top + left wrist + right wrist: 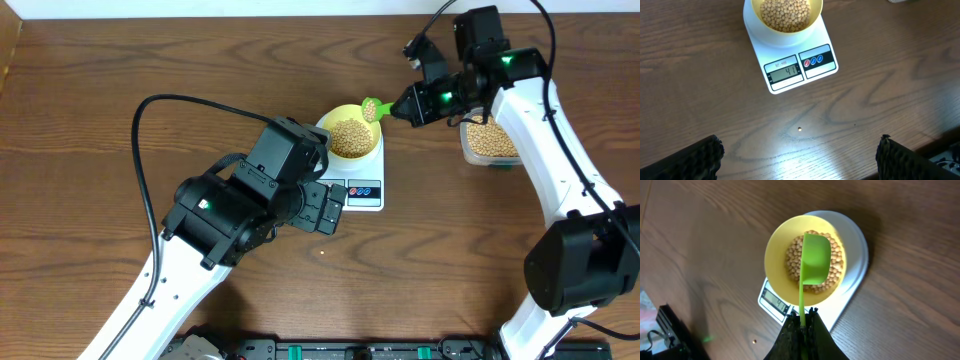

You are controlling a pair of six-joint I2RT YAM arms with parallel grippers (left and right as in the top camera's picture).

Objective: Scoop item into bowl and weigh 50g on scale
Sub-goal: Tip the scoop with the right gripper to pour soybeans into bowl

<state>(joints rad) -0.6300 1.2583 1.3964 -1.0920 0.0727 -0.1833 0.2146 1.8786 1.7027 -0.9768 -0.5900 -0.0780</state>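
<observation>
The pale yellow bowl [345, 110] stands on the white scale [365, 190], which reads 41 on its display [785, 74]. Tan beans [785, 12] fill the bowl's bottom. My right gripper [802, 320] is shut on the thin handle of a green scoop [816, 260], which hangs over the bowl [776, 260] and its beans [792, 260]; beans show in the scoop. In the overhead view the scoop [372, 108] sits at the bowl's far right rim. My left gripper [800, 157] stands open just in front of the scale, with only bare table between its fingers [695, 160].
A clear tub [488, 140] holding more beans sits at the right, partly under my right arm. One loose bean [799, 129] lies on the wood in front of the scale. The table's front edge is close behind my left arm.
</observation>
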